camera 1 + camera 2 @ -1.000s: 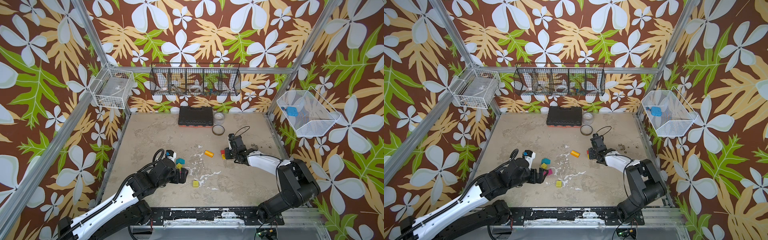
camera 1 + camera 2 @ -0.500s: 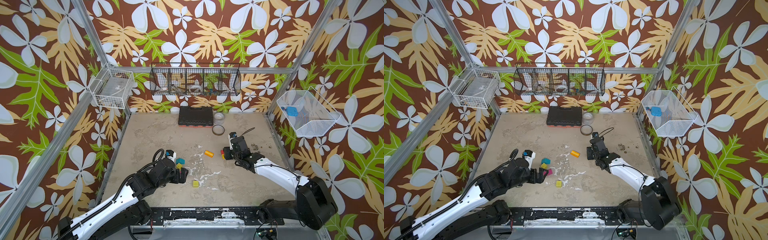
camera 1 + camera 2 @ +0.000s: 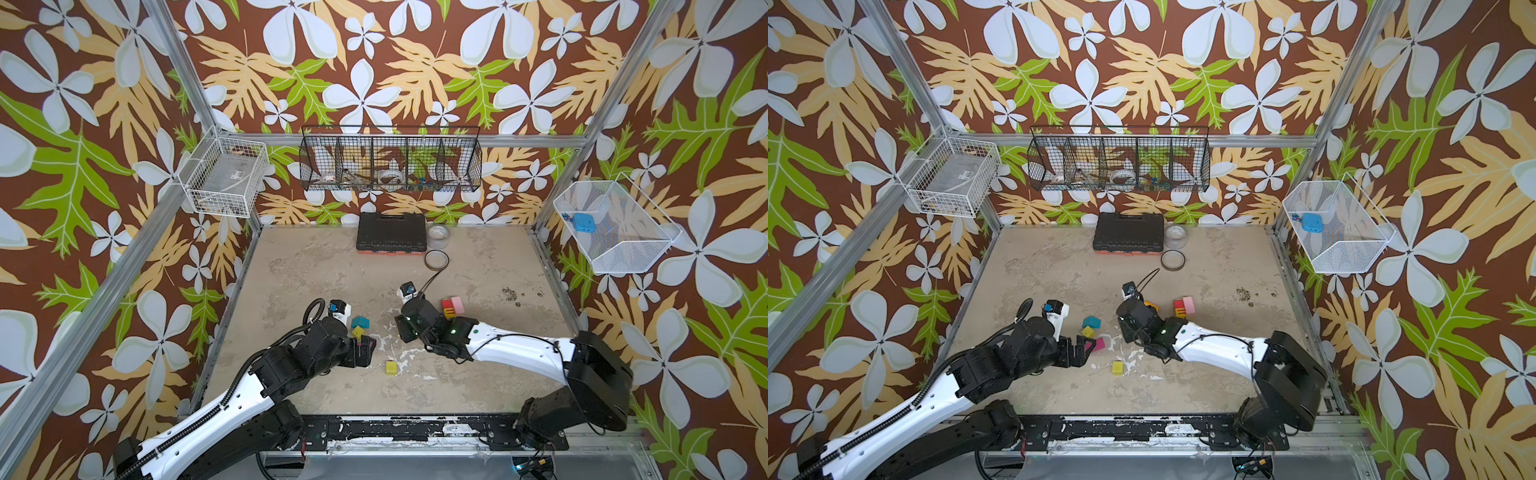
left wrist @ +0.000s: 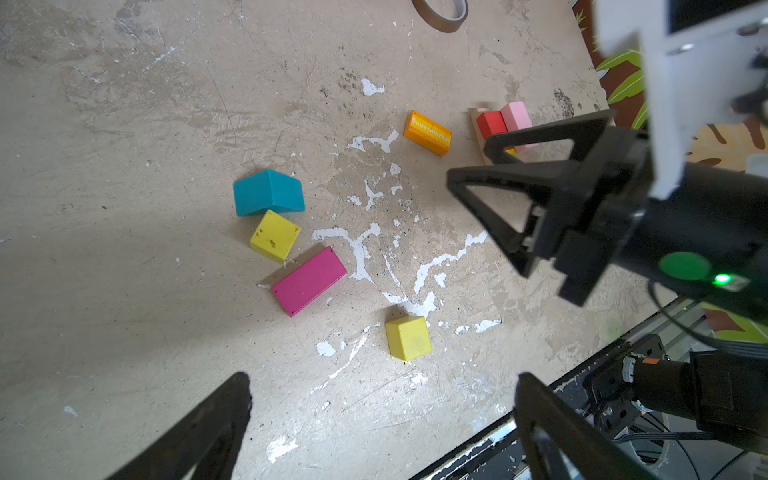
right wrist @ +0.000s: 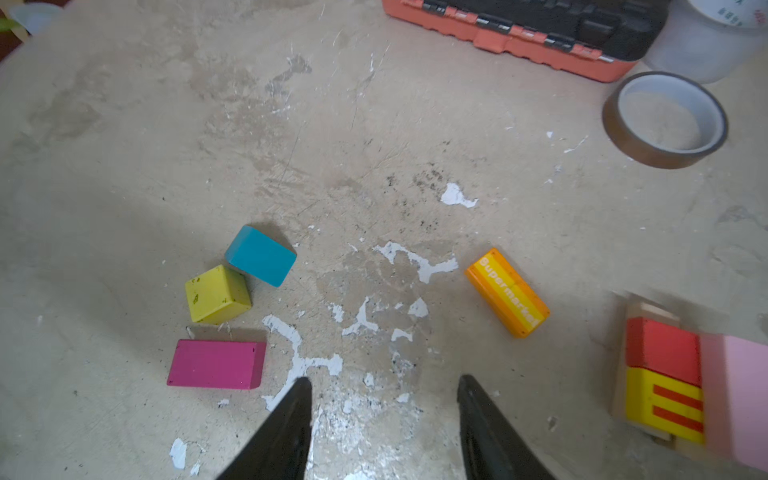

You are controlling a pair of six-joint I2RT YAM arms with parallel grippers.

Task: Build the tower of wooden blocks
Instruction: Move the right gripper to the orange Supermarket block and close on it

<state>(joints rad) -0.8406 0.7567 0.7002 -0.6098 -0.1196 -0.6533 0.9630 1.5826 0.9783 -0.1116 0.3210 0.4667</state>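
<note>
The wood block tower (image 3: 449, 304) is so far a tan plank (image 5: 650, 311) lying flat on the worktop (image 3: 311, 270). A red block (image 5: 663, 347) and a yellow block with red stripes (image 5: 665, 405) sit side by side on the plank, touching. A pink block (image 5: 739, 395) sits against them. That edge of the right wrist view is blurred, so I cannot tell whether it rests on the plank or beside it. This group is near the orange block (image 5: 507, 293), which is printed "Supermarket" and lies on its side, and it stands on that block's right-arm side.

The other pieces lie loose on the left-arm side of the orange block, well apart from it. A teal roof block (image 4: 268, 192) has a yellow-green cube (image 4: 274, 235) just beside it, and a magenta block (image 4: 308, 280) lies flat just beyond that cube. A second yellow-green cube (image 4: 408, 337) stands alone, toward the front rail from the orange block.

The right hand (image 5: 385, 380) hovers just beside the orange block on its left-arm side, jaws partly apart with nothing between them. The left hand (image 4: 382, 384) hangs farther out, past the magenta block, jaws spread wide and empty.

Toward the back wall from the orange block are a brown tape roll (image 5: 665, 160), a clear tape roll (image 5: 698, 54) and a black tool case (image 3: 391, 230).
</note>
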